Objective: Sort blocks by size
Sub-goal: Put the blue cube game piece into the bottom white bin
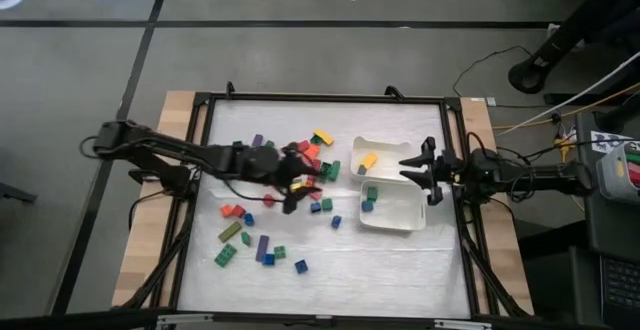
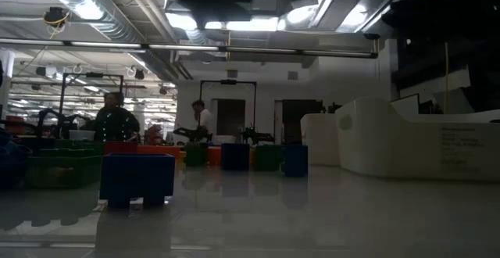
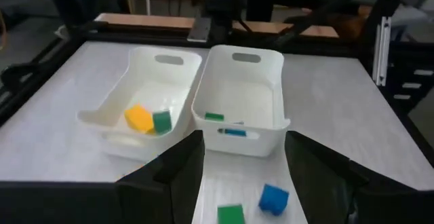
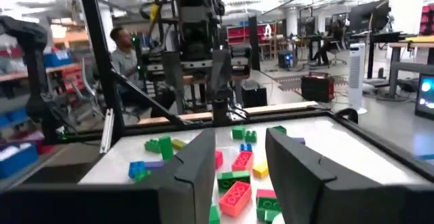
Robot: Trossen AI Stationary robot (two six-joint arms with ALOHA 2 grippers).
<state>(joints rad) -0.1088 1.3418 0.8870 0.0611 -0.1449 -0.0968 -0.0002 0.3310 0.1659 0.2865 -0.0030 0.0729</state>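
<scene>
The blocks (image 1: 318, 170) lie loose on the white mat, heaped at mid-table with more scattered toward the near left (image 1: 262, 247). Two white trays stand side by side at the right. The far tray (image 1: 386, 143) holds a yellow block (image 3: 139, 117) and a green one. The near tray (image 1: 392, 226) holds green and blue blocks (image 1: 368, 199). My left gripper (image 1: 293, 184) hangs open above the heap with nothing between its fingers (image 3: 178, 176). My right gripper (image 1: 406, 168) stands open and empty over the trays' right side, pointing at the heap (image 4: 237, 183).
A black frame (image 1: 320, 97) borders the mat. In the low view a blue block (image 2: 137, 178) stands close by, with the trays (image 2: 406, 141) behind it at the right. People show in the room beyond the table. Bare mat lies along the near edge (image 1: 380, 270).
</scene>
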